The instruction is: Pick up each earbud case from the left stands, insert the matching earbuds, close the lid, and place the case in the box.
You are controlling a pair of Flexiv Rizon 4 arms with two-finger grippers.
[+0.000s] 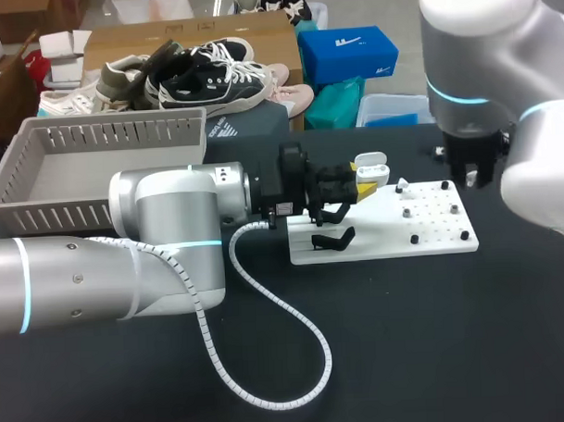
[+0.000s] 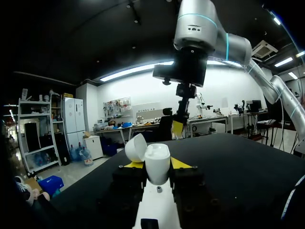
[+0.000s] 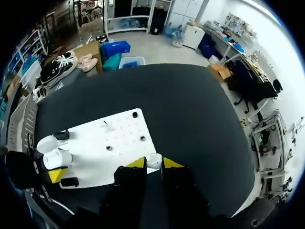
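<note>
1. The left gripper (image 2: pixel 157 164) is closed on the earbud case (image 2: pixel 157 156). Its yellow tips press the white case from both sides.
2. The case's lid (image 2: pixel 136 147) stands open, tilted back to one side.
3. The case is held above the white board (image 1: pixel 432 247), beside a black stand (image 1: pixel 331 239).
4. The right gripper (image 3: pixel 154 163) is narrow, with a small white earbud (image 3: pixel 153 160) pinched between its yellow tips.
5. That gripper hangs over the board's far-right corner, well apart from the case.
6. Small black pegs (image 1: pixel 415 238) dot the board, and another white earbud (image 1: pixel 402 185) sits near its far edge.
7. The grey slatted box (image 1: pixel 94 134) sits at the table's far left, behind the left arm.
8. A white ribbed cable (image 1: pixel 286 331) loops from the left arm's wrist over the black table (image 1: pixel 454 353).
</note>
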